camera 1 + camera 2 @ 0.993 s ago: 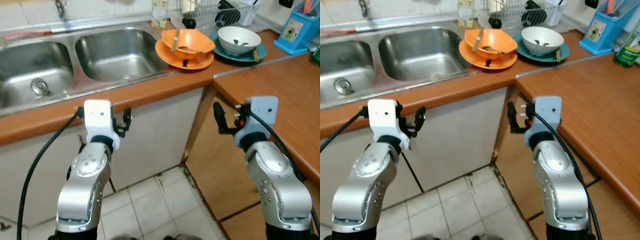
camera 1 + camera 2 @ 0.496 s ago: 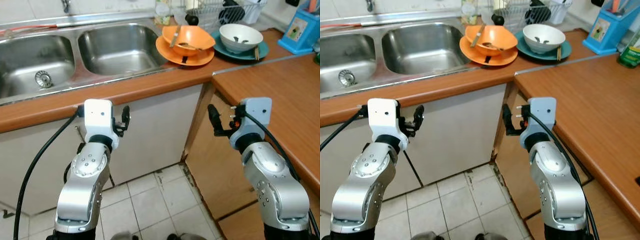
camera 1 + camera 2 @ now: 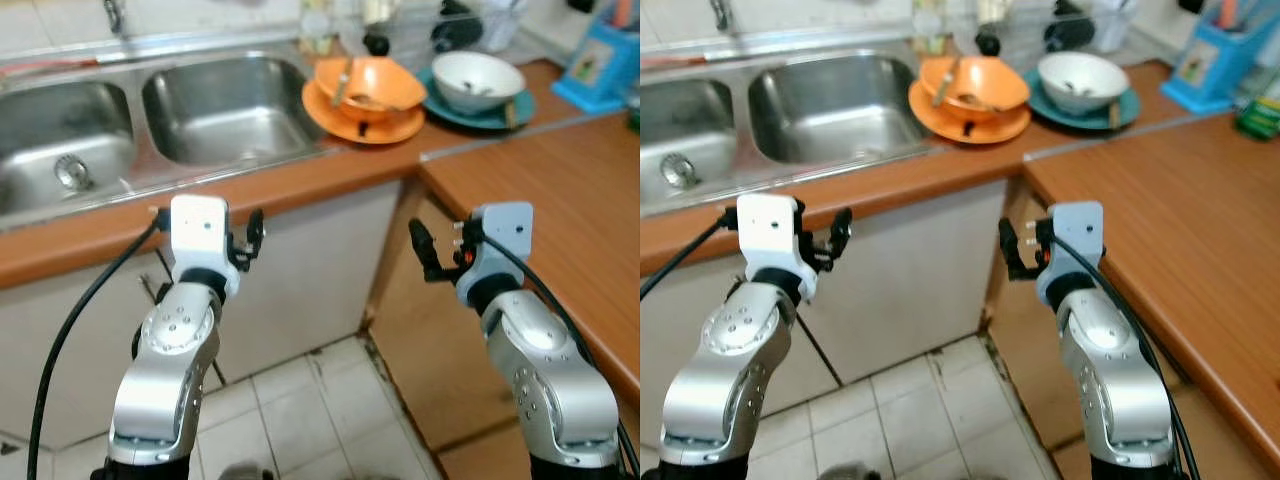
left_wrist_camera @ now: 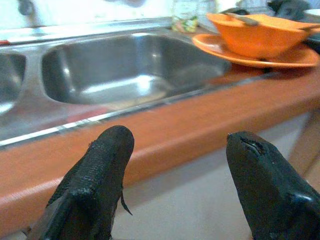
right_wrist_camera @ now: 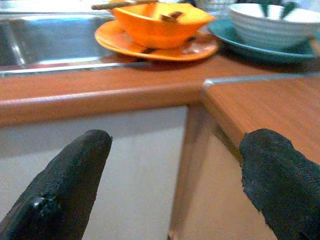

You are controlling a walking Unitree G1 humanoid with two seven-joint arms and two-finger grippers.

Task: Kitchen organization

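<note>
Two sets of jaws hang released and empty before the bench point(image 3: 300, 185) in this kitchen-tidying job, the left gripper point(image 4: 175, 185) facing the sink point(image 3: 215, 105) and the right gripper point(image 5: 175, 185) facing the bench corner, both well short of the dishes. Over the last second the whole scene has slid and gone slightly soft, a sign the camera moved with the robot, not the crockery; against the cupboard fronts the right gripper has drifted a little to the robot's left, while the left one sits much as before. That suggests the robot is still lining itself up, with no dish yet touched and the sorting all to do. Ahead of the right jaws and above them, an orange bowl point(image 3: 378, 82) stands on an orange plate point(image 3: 345, 112), with a utensil point(image 3: 343, 82) leaning over its rim and dark scraps inside. Just beyond, to the robot's right, a white bowl point(image 3: 478, 78) sits on a teal plate point(image 3: 455, 112), something dark in its bottom and chopsticks point(image 3: 510, 113) at the plate's edge. Ahead of the left jaws the sink's two basins look empty, the strainer point(image 3: 65, 172) showing in the far one. Behind the bowls a wire rack point(image 3: 440, 30) holds dark items too blurred to name, and a blue holder point(image 3: 605, 62) stands at the far right.
</note>
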